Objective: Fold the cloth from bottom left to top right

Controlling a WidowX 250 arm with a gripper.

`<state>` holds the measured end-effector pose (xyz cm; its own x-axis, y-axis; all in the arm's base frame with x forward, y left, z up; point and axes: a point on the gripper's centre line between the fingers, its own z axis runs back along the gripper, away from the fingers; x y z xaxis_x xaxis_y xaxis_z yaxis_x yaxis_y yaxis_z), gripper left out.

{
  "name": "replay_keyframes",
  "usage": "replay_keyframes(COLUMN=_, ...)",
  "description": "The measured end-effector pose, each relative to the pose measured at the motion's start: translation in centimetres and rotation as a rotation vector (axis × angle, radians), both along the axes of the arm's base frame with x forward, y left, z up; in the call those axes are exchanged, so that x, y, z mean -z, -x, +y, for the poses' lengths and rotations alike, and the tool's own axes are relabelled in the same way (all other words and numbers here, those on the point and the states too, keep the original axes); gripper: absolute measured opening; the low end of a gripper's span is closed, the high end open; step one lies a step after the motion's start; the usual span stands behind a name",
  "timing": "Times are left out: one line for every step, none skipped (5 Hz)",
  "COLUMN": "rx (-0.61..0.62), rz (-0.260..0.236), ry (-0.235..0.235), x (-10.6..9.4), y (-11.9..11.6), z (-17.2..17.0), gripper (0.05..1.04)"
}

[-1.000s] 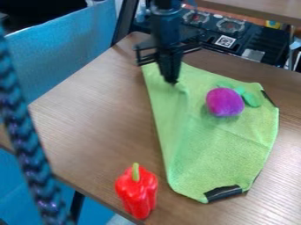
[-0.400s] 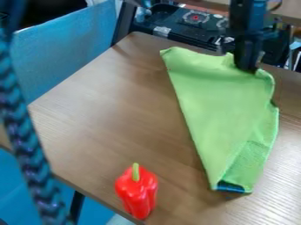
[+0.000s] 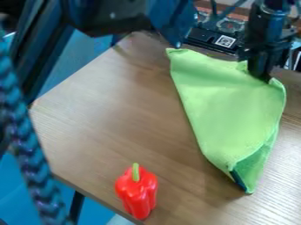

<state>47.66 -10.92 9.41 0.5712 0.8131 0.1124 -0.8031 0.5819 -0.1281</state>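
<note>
Green triangular fabric cloth [image 3: 229, 110] looks nearly folded, black tool [image 3: 262, 77] clamping it near the wooden table's [image 3: 111, 118] far edge, release remaining.

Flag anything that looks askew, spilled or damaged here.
The green cloth looks askew: its layers do not line up at the lower tip, where the under layer and a dark strip peek out, perhaps mid-fold. The red bell pepper stands close to the near edge of the wooden table. No spill or damage shows.
</note>
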Motion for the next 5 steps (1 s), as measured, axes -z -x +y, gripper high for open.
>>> replay_keyframes(rx=0.027, rz=-0.025, ry=-0.031, x=2.2, y=0.5, z=-0.2, gripper=0.476)
replay_keyframes(rx=0.06, rz=-0.096, ry=-0.018, x=0.6, y=0.5, z=-0.3, gripper=0.75)
replay_keyframes(rx=0.146, rz=-0.189, ry=0.008, x=-0.4, y=0.5, z=-0.2, gripper=0.984)
replay_keyframes(rx=0.222, rz=-0.311, ry=0.018, x=-3.5, y=1.1, z=2.0, gripper=1.001)
replay_keyframes(rx=0.404, rz=-0.262, ry=-0.074, x=-7.0, y=3.8, z=6.0, gripper=1.001)
